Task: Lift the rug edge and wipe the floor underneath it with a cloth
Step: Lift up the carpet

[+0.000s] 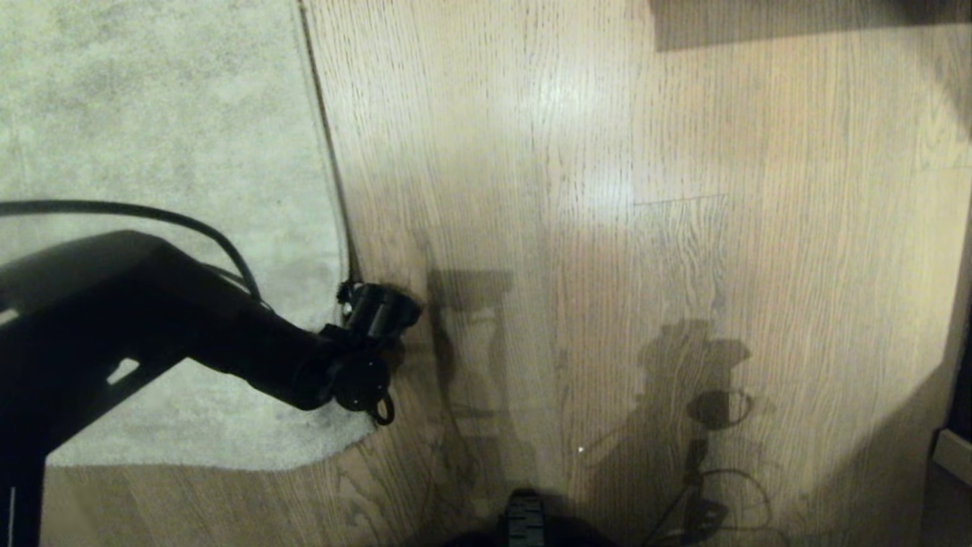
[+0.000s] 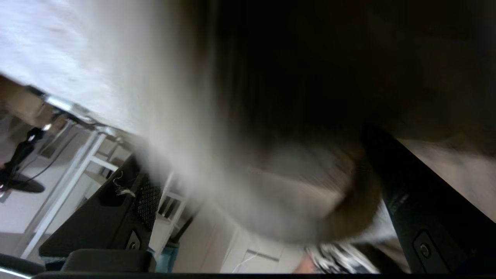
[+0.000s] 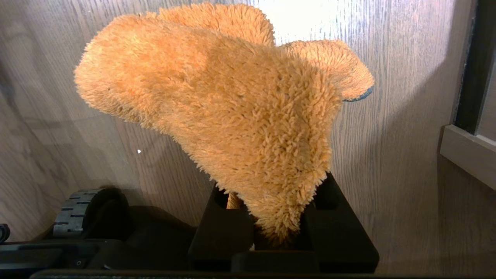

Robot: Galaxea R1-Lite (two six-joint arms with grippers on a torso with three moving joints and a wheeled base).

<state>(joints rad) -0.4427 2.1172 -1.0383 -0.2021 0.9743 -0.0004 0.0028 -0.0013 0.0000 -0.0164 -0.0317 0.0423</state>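
Observation:
The pale grey rug [image 1: 152, 152] covers the left side, and its bound rug edge [image 1: 334, 175] runs down towards me over the wood-plank floor [image 1: 607, 228]. My left gripper [image 1: 377, 310] sits low at that edge near the rug's rounded corner. In the left wrist view the left gripper [image 2: 255, 170] is open, its fingers [image 2: 116, 209] spread wide, with a blurred grey fold of rug [image 2: 294, 201] between them. My right gripper [image 3: 277, 228], out of the head view, is shut on the fuzzy orange cloth [image 3: 232, 104], which hangs above the floor [image 3: 407, 116].
A dark furniture edge with a pale ledge [image 1: 953, 448] stands at the right, also in the right wrist view as a ledge [image 3: 469, 155]. My base wheel [image 1: 524, 516] shows at the front. A black cable [image 1: 152, 216] loops over the left arm.

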